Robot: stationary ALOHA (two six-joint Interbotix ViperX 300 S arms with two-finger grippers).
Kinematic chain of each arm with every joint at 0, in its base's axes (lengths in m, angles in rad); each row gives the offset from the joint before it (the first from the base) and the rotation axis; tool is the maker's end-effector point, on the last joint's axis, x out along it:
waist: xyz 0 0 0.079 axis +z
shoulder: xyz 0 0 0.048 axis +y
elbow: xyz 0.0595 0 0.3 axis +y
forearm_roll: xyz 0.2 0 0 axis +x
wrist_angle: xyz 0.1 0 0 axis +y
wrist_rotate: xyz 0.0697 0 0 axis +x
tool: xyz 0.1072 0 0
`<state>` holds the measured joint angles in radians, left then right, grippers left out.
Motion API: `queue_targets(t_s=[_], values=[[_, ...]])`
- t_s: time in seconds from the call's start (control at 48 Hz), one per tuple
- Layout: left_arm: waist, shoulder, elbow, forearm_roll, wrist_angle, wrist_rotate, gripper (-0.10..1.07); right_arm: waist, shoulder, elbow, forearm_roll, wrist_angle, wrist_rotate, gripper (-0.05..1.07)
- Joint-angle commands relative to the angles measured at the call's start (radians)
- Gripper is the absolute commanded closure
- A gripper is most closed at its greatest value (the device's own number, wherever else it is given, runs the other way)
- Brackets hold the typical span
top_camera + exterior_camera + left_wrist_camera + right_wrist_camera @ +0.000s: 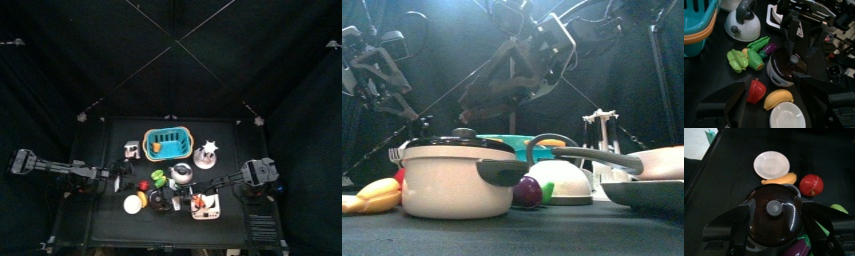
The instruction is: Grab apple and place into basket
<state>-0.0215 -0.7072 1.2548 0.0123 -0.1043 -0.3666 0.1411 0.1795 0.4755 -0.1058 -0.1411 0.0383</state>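
Near the table's front-left part lies the apple (757, 90), just beside a yellow fruit (777, 98) and a white plate (789, 116). Toward the back edge stands the basket (168, 145). Left hand (771, 117) spread wide, holding nothing. Right hand (775, 240) wide open above a dark-lidded pot (776, 213).

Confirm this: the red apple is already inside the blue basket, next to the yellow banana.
Not quite. The apple is not inside the basket; it lies on the table beside the banana, well apart from the basket. The left wrist view shows this, and the right wrist view also shows the apple on the black table next to the banana.
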Motion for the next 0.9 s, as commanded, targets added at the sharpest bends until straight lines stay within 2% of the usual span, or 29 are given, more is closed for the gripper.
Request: queue_targets(t_s=[0.0,0.208,0.438,0.646,0.75,0.875], values=[[-0.003,0.002,-0.015,-0.002,-0.003,0.002,-0.01,-0.011,-0.072,0.000,0.000,-0.014,-0.003,0.08],[-0.006,0.002,-0.008,-0.002,-0.002,0.003,-0.01,-0.043,-0.127,0.029,-0.021,-0.041,0.005,0.08],[-0.008,0.002,0.011,0.015,0.044,0.008,-0.01,-0.077,-0.129,0.035,-0.009,-0.048,0.008,0.08],[0.005,0.006,-0.018,0.080,0.106,0.008,-0.02,-0.098,-0.152,0.063,0.008,-0.048,0.008,0.08],[0.023,0.028,-0.034,0.141,0.120,0.014,-0.02,-0.117,-0.172,0.084,0.018,-0.049,0.014,0.08],[0.028,0.075,-0.052,0.212,0.115,0.020,-0.02,-0.143,-0.204,0.109,0.104,-0.055,0.009,0.08]])
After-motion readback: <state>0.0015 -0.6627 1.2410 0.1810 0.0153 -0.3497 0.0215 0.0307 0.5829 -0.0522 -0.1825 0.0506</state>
